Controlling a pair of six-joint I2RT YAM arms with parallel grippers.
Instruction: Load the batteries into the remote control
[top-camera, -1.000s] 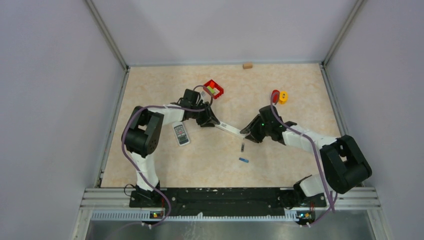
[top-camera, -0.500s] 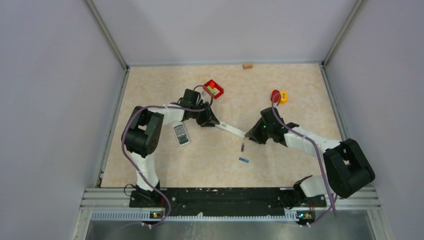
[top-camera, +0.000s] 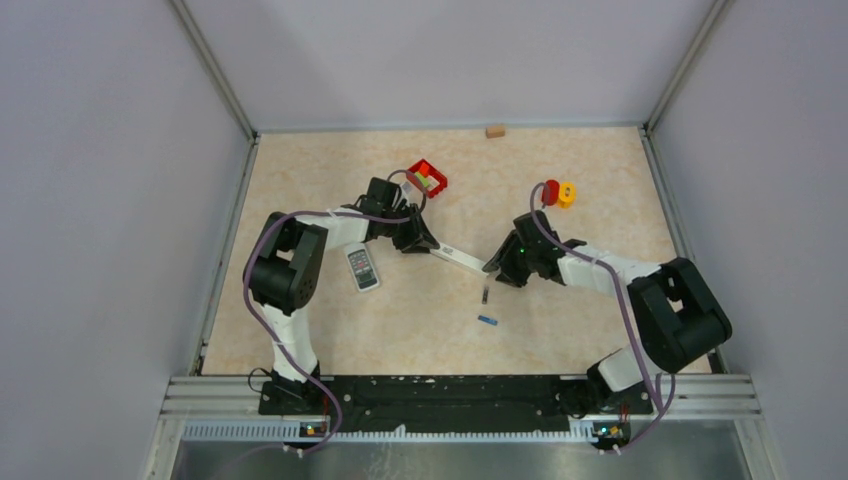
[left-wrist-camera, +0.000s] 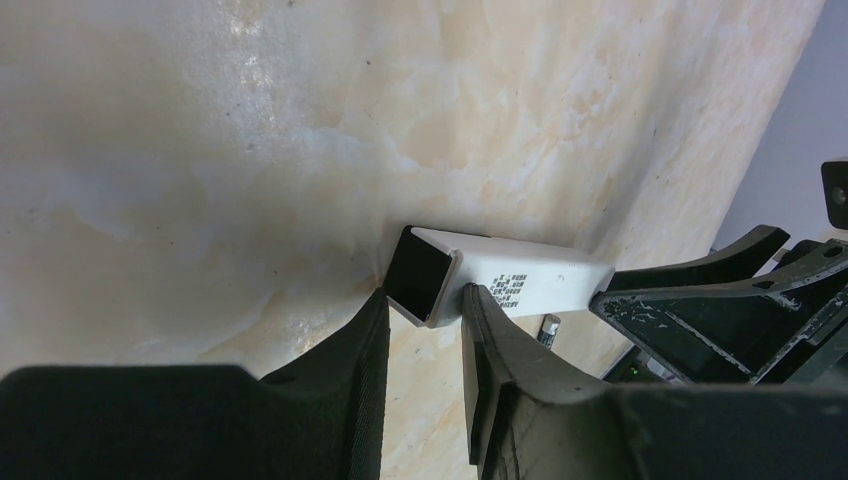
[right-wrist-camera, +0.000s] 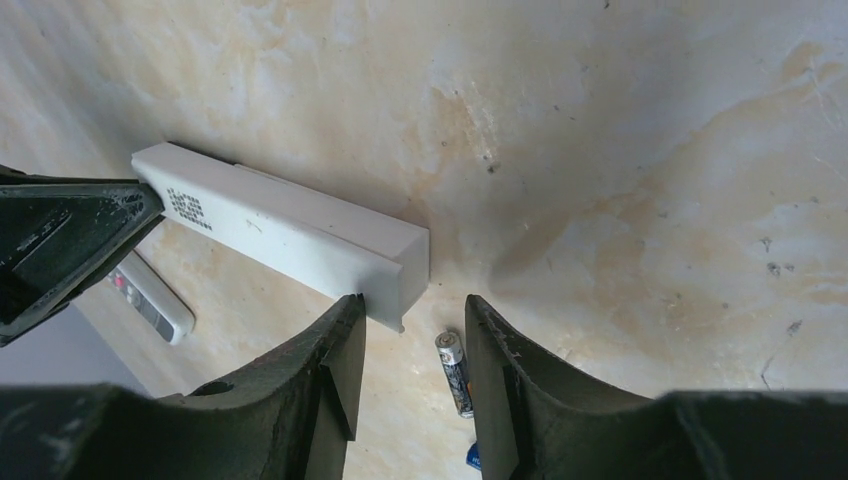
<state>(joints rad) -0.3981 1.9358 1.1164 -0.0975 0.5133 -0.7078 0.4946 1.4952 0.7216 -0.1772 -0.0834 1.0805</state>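
A long white remote control (top-camera: 460, 259) lies slanted mid-table between my two grippers. My left gripper (top-camera: 425, 244) holds its dark-faced end (left-wrist-camera: 420, 275) between its fingertips (left-wrist-camera: 470, 300), shut on it. At the other end (right-wrist-camera: 405, 268), my right gripper (top-camera: 492, 268) stands open, one finger (right-wrist-camera: 345, 335) beside the remote's corner. A dark-and-grey battery (right-wrist-camera: 454, 370) lies on the table between the right fingers, just below the remote (top-camera: 485, 294). A blue battery (top-camera: 487, 320) lies a little nearer. Neither the red-and-black cell nor a second dark one shows.
A second, smaller grey remote (top-camera: 362, 268) lies beside the left arm. A red bin (top-camera: 428, 178) stands behind the left gripper. Red (top-camera: 550, 190) and yellow (top-camera: 567, 193) pieces sit behind the right arm. A small wooden block (top-camera: 494, 130) rests at the back wall.
My right gripper has edged left, closer onto the remote's end, and its arm has swung a little. The left gripper and the remote have stayed put.
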